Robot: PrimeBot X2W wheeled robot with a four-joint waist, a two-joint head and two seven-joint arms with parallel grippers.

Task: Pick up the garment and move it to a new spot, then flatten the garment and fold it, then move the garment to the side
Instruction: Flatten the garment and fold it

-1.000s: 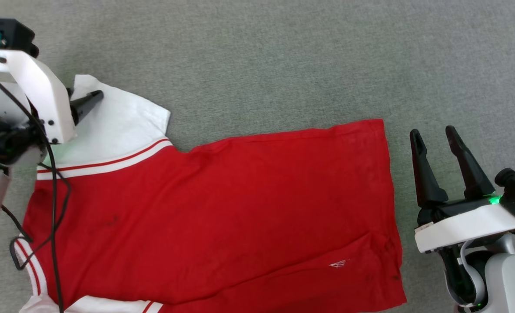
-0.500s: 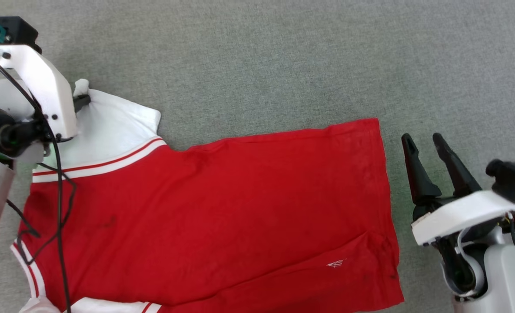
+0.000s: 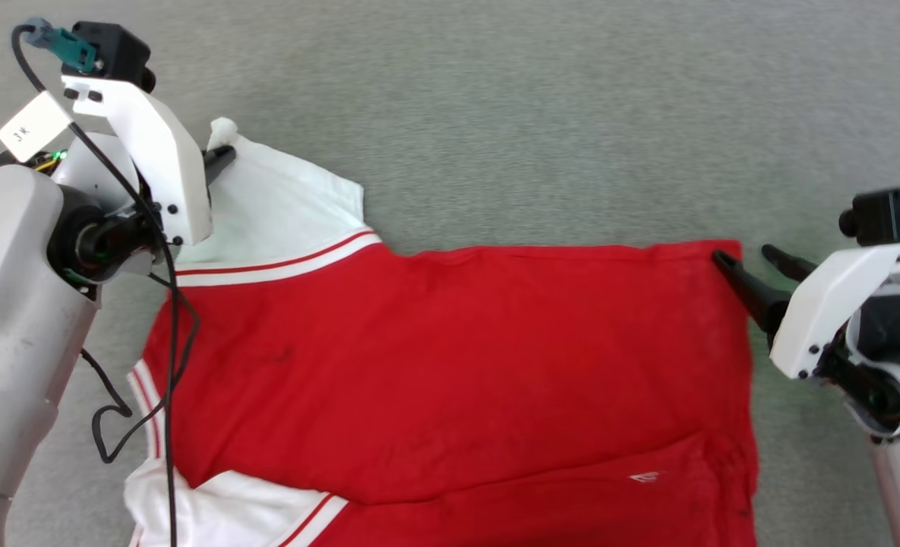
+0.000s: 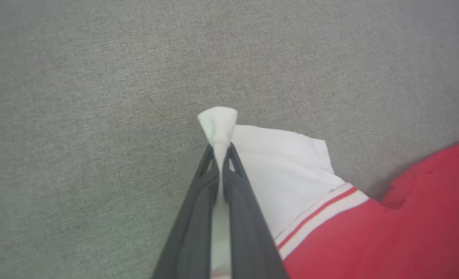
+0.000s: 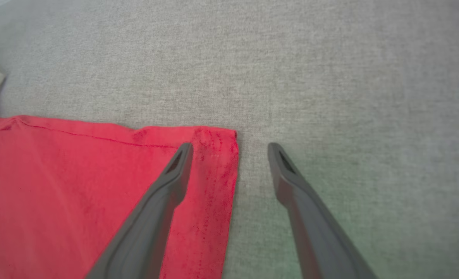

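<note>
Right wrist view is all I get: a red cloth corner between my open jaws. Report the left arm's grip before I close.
Observer: The left jaws are shut on the outer corner of the short white sleeve of the red jersey-style shirt. A white tuft pokes past their tips.
Operator: Give me the shirt's lie.
Observer: It is spread out on the grey carpet, sleeves toward the robot's left, hem toward its right.
Operator: Check for folds on my side.
Observer: A long crease slants across the lower body, just above the small white-edged print near the hem.
</note>
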